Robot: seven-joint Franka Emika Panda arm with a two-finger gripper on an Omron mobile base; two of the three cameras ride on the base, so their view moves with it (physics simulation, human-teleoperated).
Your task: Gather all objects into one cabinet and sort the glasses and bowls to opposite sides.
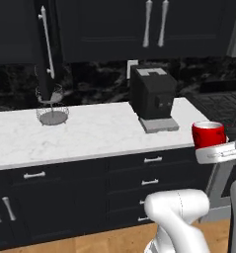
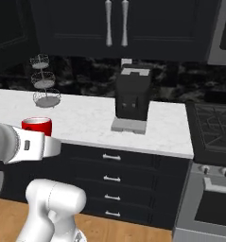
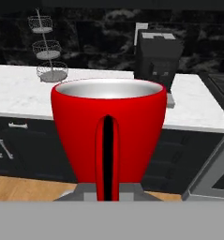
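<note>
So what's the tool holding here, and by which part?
The red cup, upright, gripped at its handle; the tool sits under it.

Base views flank counter (image 1: 90, 133), hand view close behind red cup (image 3: 108, 136)

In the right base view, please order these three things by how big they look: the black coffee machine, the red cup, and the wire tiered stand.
Largest to smallest, as they look in that view:
1. Black coffee machine
2. Wire tiered stand
3. Red cup, partly hidden by the arm

The cup is held in front of the counter, nearer the camera, so its real size may be smaller than it looks.
</note>
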